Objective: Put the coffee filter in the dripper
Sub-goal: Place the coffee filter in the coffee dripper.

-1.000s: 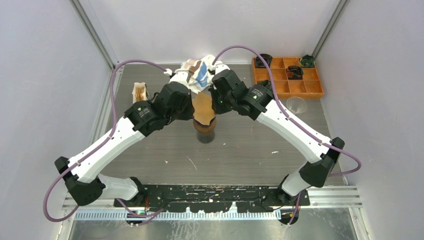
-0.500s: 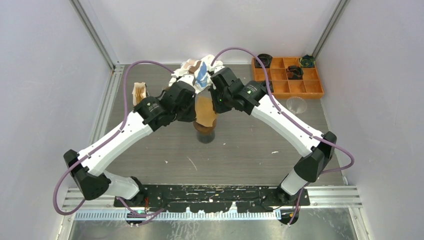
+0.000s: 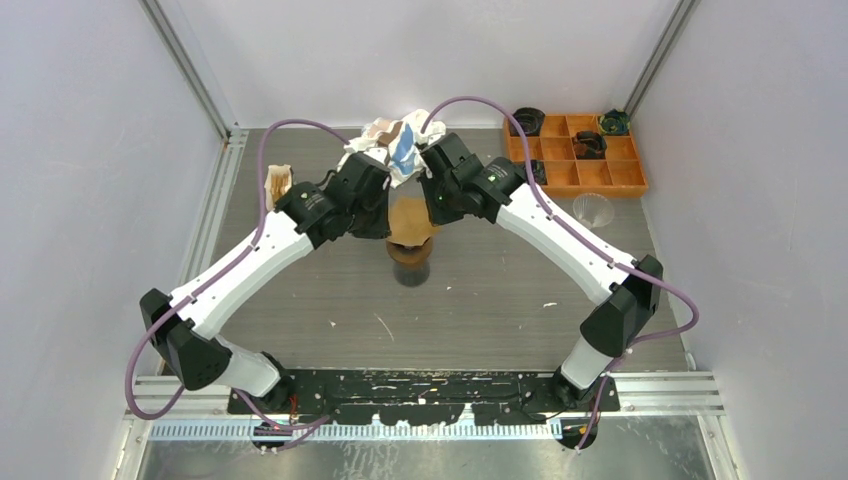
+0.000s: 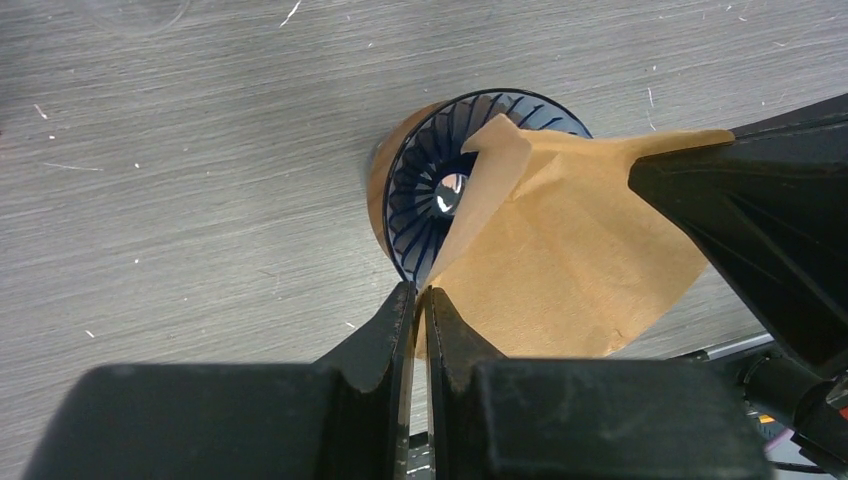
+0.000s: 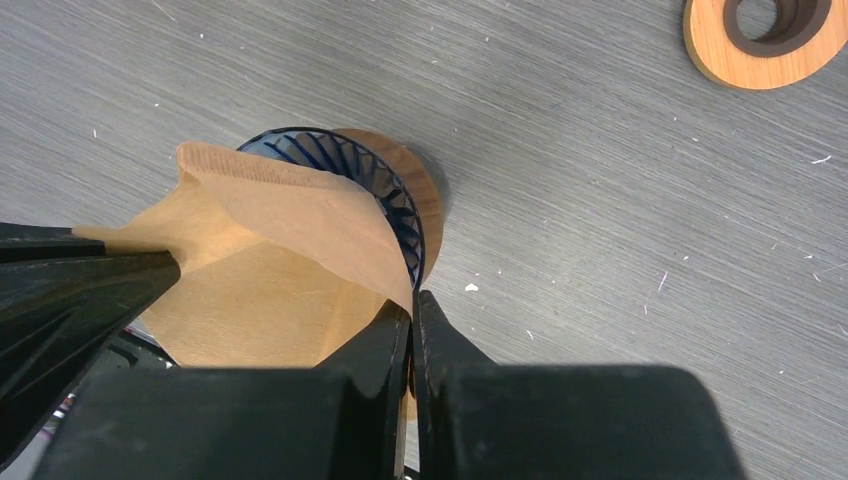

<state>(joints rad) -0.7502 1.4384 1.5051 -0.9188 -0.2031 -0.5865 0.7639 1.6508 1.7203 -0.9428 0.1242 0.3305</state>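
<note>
The dripper (image 3: pixel 409 262) stands mid-table, a blue-ribbed cone (image 4: pixel 440 170) in a wooden collar (image 5: pixel 425 195). The brown paper coffee filter (image 3: pixel 410 218) hangs partly spread over it, one folded corner (image 4: pixel 495 150) lying over the ribbed mouth. My left gripper (image 4: pixel 421 295) is shut on the filter's left edge. My right gripper (image 5: pixel 413 300) is shut on the opposite edge, right beside the dripper's rim. In the top view the left gripper (image 3: pixel 386 226) and the right gripper (image 3: pixel 432 214) flank the filter. The filter (image 5: pixel 280 270) hides most of the cone.
An orange compartment tray (image 3: pixel 610 177) with dark parts sits at the back right, a clear cup (image 3: pixel 592 208) beside it. Crumpled white and blue cloth (image 3: pixel 392 140) lies behind the grippers. A small stack of brown filters (image 3: pixel 278 186) is at the left. A wooden ring (image 5: pixel 765 40) lies nearby.
Both arms have moved lower and brought the filter down closer over the dripper. Each gripper keeps its hold on the filter's edges.
</note>
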